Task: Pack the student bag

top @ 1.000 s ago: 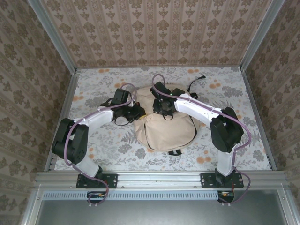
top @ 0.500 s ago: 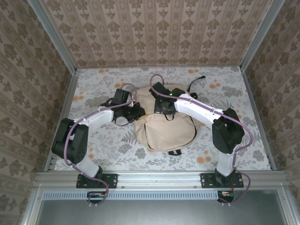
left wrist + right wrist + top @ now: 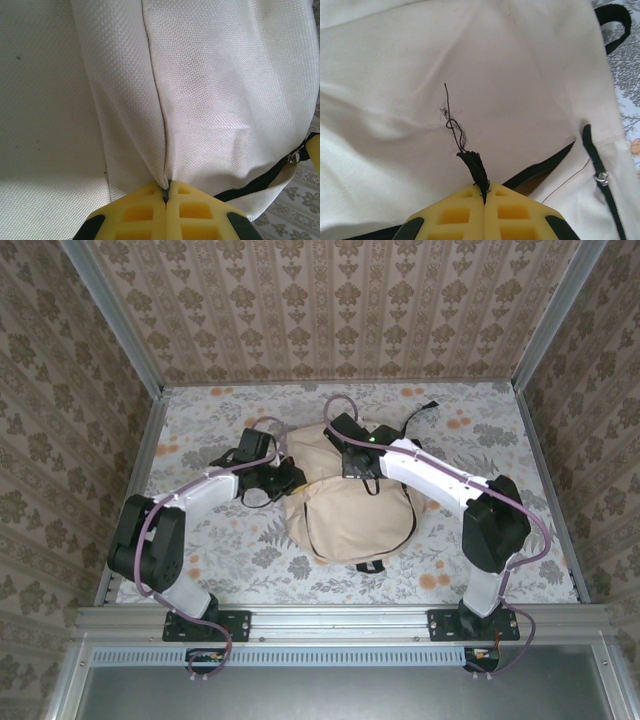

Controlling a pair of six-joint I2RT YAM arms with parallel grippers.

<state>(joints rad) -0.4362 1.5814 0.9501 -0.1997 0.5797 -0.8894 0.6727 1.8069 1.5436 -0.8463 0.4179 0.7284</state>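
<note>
Top external has the student bag (image 3: 350,520) mid-table, left gripper (image 3: 165,194) pinching its seam (image 3: 157,100), right gripper (image 3: 484,194) pinching a frayed black zip pull (image 3: 474,169), so probably zipping, next wants a steady tug

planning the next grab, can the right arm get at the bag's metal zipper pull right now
Probably, once it lets go: the metal zipper pull lies uncovered beside the right gripper, which is shut on a frayed black cord on the student bag.

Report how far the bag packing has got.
Done, seemingly: the student bag lies plump on the table. In hand: left gripper pinches its fabric seam, right gripper pinches a frayed black pull cord. Left: likely closing the zipper, which looks partly open.
</note>
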